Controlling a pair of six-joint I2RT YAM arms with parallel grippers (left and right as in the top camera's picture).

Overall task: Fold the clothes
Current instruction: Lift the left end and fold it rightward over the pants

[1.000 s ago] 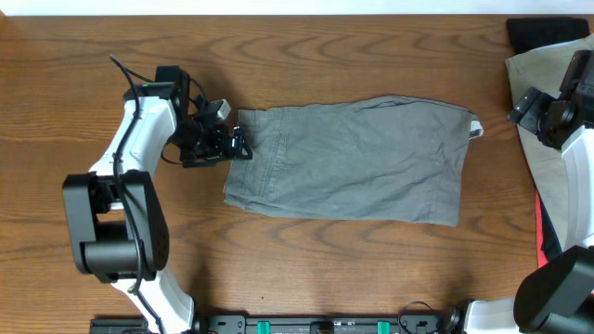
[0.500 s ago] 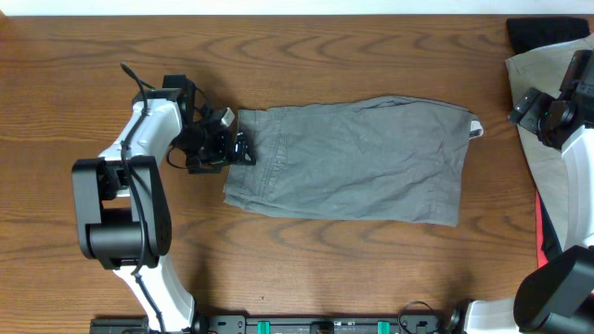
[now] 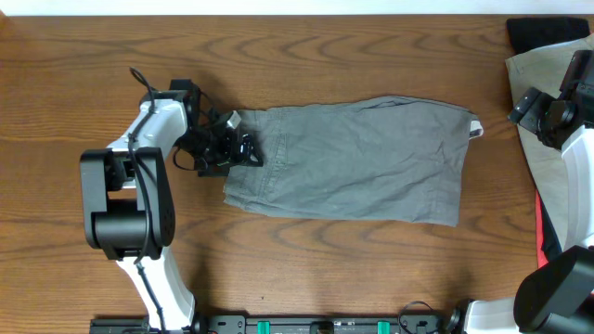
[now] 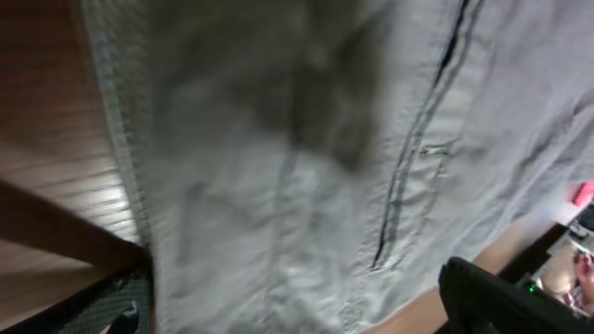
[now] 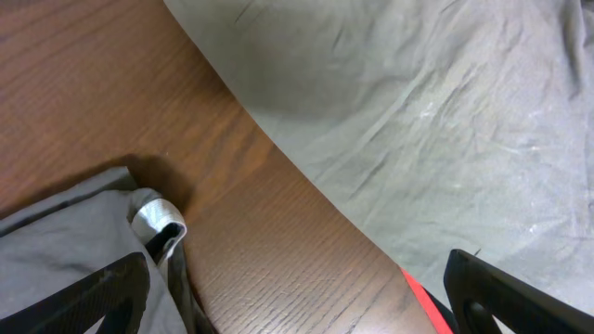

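Grey shorts [image 3: 353, 172] lie flat mid-frame on the wooden surface [image 3: 306, 56]. Left fingers [image 4: 501, 301], spread wide, straddle their left edge; best to pinch both layers squarely. Right fingers [image 5: 506, 292] gape wide, far right.

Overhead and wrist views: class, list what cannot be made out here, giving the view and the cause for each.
Beige garment, overhead: cut off by the right edge and partly under the right arm.
Black piece, overhead: cut off at the corner.
Red piece, overhead: only a sliver shows beside the arm.
White tag, overhead: too small to read.
Grey shorts, left wrist: blurred, so the stitching is smeared.
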